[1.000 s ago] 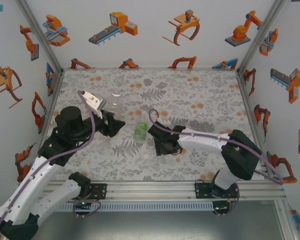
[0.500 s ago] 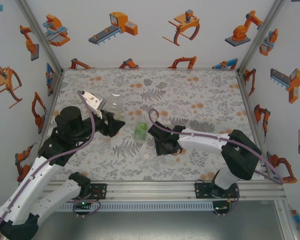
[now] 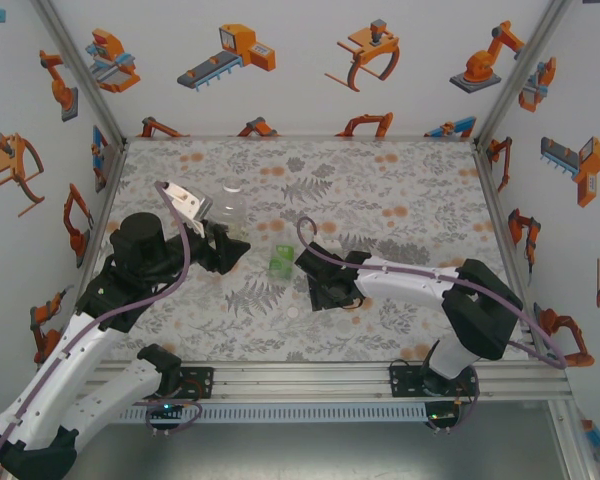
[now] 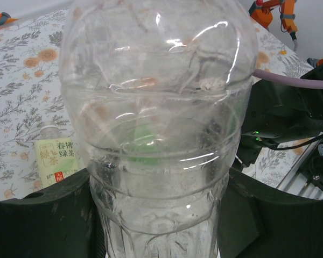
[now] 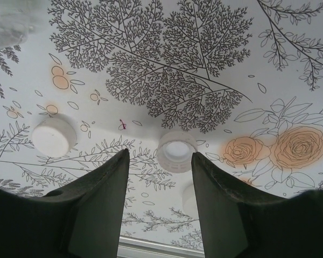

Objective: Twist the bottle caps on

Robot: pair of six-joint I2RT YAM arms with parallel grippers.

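Above the floral worktop (image 5: pixel 290 64), the right jaws hung released over a white bottle cap (image 5: pixel 176 150) lying there, while the left jaws clenched the clear bottle (image 4: pixel 159 107); a centred descent looked wise before closing.

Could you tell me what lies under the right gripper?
A white cap, hollow side up, lies below the right gripper; a second cap lies nearby. Its fingers hide the rest.

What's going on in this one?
The left gripper is clamped on a clear bottle, holding it upright. The right gripper hangs open low over the table, with a white cap lying open side up between its fingers. A second cap lies off to one side. No cap has been picked up yet.
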